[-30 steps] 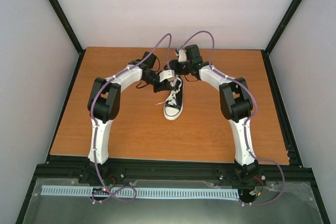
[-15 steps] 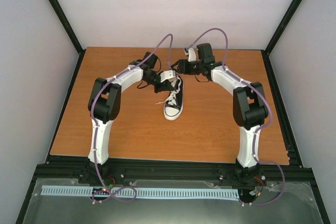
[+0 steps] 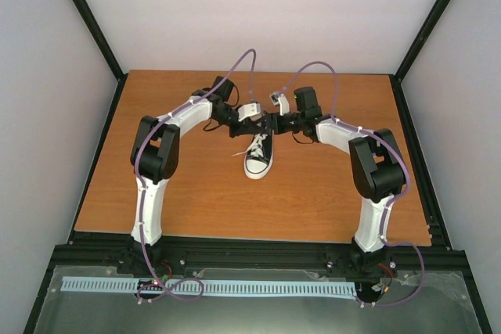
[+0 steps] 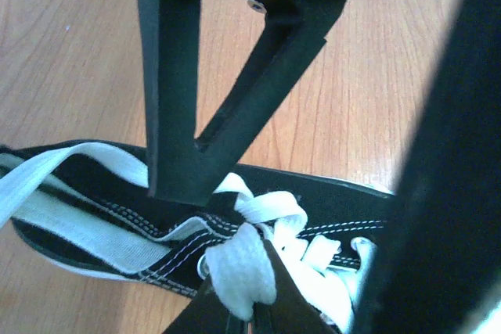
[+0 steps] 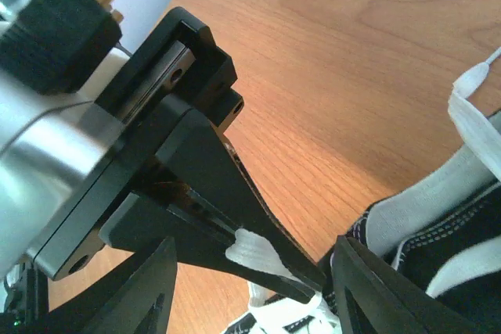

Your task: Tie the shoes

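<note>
The black sneaker (image 3: 257, 159) with white toe cap lies mid-table, toe toward the arms. My left gripper (image 3: 257, 118) is over the shoe's top eyelets, shut on a loop of white lace (image 4: 239, 267); its fingertips (image 4: 254, 314) pinch that loop just above the black canvas (image 4: 117, 217). My right gripper (image 3: 271, 122) meets it from the right, open, its two fingers (image 5: 368, 295) spread either side of the left gripper's closed tips (image 5: 235, 193) and the pinched lace (image 5: 254, 252). The shoe's heel collar (image 5: 438, 248) is at the back, under the grippers, and a loose lace end (image 5: 470, 107) shows to the left.
A thin loose lace end (image 3: 236, 154) trails left of the shoe on the wooden table (image 3: 178, 180). Black frame posts (image 3: 86, 17) and white walls enclose the table. Purple cables (image 3: 243, 64) arch above both wrists.
My right arm has swung out to the right, then come down and in beside the left gripper. The left gripper has stayed at the shoe with the lace in it.
</note>
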You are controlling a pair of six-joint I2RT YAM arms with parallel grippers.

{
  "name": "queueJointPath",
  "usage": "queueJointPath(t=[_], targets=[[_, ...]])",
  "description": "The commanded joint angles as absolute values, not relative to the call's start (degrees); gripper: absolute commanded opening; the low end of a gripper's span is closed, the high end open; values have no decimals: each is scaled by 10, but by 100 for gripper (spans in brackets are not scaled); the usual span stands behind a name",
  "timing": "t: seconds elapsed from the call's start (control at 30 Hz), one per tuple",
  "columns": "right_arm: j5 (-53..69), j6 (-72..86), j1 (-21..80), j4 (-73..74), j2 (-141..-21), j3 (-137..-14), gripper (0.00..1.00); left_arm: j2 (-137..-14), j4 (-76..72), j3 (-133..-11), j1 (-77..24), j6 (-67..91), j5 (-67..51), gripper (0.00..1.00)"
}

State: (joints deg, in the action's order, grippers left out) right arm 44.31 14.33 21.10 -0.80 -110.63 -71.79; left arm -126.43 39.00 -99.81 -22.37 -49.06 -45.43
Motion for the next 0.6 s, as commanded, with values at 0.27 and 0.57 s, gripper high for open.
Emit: queueJointPath(t=[0.27,0.57], targets=[[452,147,219,-90,-1130,-718,41,-1261,393,-1025,-221,-488,-466,1],[453,140,220,-69,-1131,-724,9,-1263,395,-1033,-221,-482,-464,1]])
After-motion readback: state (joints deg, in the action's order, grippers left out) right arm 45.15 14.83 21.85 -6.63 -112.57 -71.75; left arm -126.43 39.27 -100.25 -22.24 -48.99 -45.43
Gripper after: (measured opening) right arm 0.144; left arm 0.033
